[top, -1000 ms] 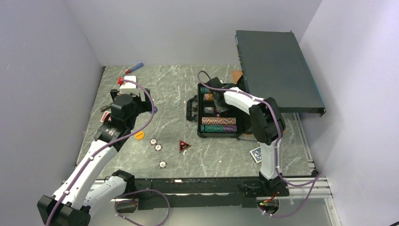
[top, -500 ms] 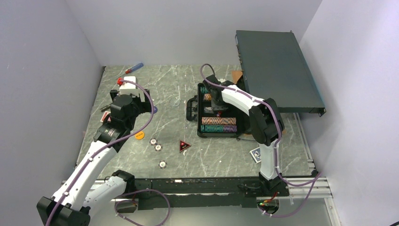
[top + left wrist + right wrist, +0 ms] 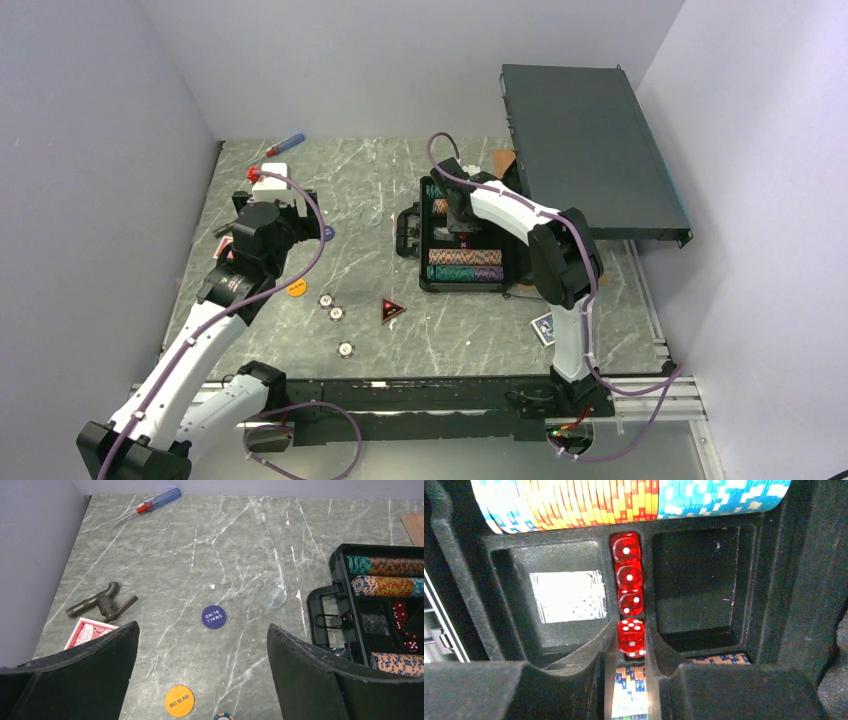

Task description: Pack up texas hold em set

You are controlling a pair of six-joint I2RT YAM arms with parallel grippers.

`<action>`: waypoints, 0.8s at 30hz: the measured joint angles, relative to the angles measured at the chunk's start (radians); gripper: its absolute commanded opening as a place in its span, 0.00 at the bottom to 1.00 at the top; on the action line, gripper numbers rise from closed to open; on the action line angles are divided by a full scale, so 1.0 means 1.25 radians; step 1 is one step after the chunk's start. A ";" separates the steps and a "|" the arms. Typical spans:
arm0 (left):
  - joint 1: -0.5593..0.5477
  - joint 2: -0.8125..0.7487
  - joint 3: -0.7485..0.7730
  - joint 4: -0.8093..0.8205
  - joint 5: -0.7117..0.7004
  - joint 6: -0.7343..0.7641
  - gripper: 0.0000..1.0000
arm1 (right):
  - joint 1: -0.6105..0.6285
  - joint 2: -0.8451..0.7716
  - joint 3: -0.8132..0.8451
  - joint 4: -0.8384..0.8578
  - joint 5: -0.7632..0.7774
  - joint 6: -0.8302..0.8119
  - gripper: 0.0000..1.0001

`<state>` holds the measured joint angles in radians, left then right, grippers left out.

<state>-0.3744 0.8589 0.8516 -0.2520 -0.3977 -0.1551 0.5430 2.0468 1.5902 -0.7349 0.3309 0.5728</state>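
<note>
Grey-green marbled table, pale walls on three sides. Open case right of centre. Right tool narrow, pinching red die inside case. Left tool wide, empty, above table's left.

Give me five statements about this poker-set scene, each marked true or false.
1. The right hand pinches a red die at the end of the dice slot in the case. True.
2. Three more dice sit in a row in that slot. True.
3. The left hand is shut on the red card deck. False: it is open and empty, and the deck lies on the table.
4. The SMALL BLIND button is packed in the case. False: it lies on the table, outside the case.
5. The BIG BLIND button lies on the table. True.
</note>
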 measured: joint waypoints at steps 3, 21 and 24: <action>0.000 0.000 0.000 0.000 0.000 0.000 0.99 | 0.000 0.008 0.000 0.000 0.000 0.000 0.00; 0.000 0.000 0.000 0.000 0.001 0.000 0.99 | 0.000 0.011 -0.030 0.038 0.007 -0.015 0.53; 0.000 0.000 0.000 0.000 0.001 0.000 0.99 | 0.002 -0.007 -0.033 0.035 0.001 -0.022 0.61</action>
<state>-0.3744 0.8589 0.8516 -0.2523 -0.3965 -0.1551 0.5453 2.0380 1.5494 -0.6914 0.3317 0.5457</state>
